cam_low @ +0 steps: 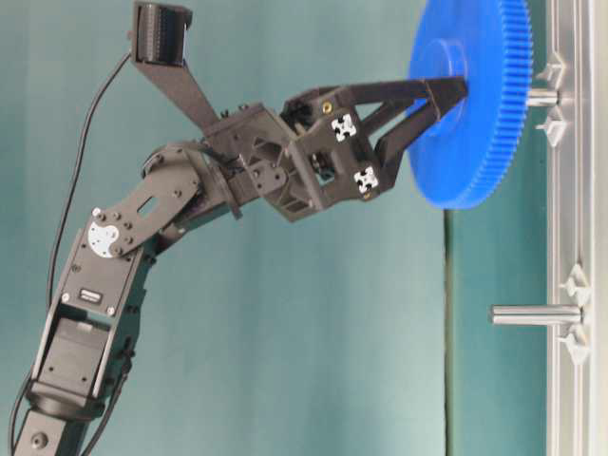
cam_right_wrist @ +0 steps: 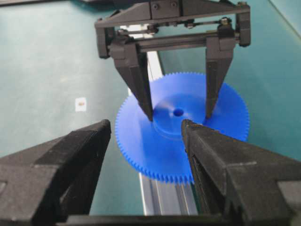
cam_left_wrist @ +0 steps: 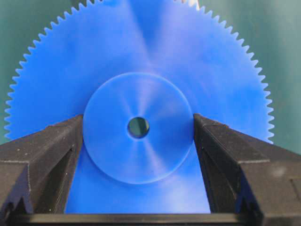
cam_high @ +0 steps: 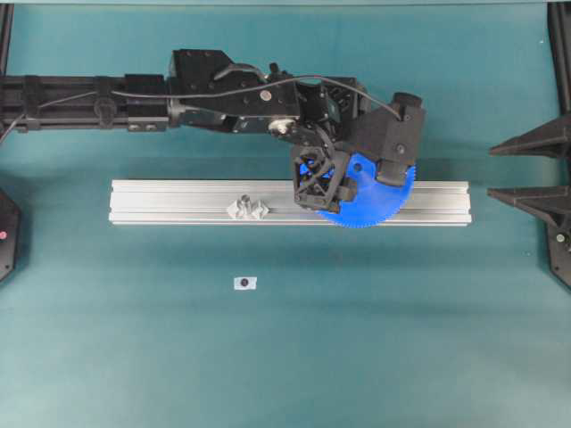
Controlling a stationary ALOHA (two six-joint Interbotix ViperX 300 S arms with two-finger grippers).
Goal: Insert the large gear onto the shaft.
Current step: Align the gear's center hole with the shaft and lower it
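Blue plastic, the large gear [cam_left_wrist: 141,94] is clamped by its raised hub in the left claw [cam_left_wrist: 138,129], which holds it flat over the rail [cam_high: 178,203] with its centre hole not lined up with the pin below. In the table-level view the shaft [cam_low: 543,96] shows just beyond the gear's far face, but its tip has not entered the hole. Facing it, the right claw [cam_right_wrist: 146,141] is spread wide and empty.

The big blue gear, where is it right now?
In the overhead view the large gear sits right of centre over the silver rail, its hub pinched by the left gripper, with the empty pin mount off to its left.
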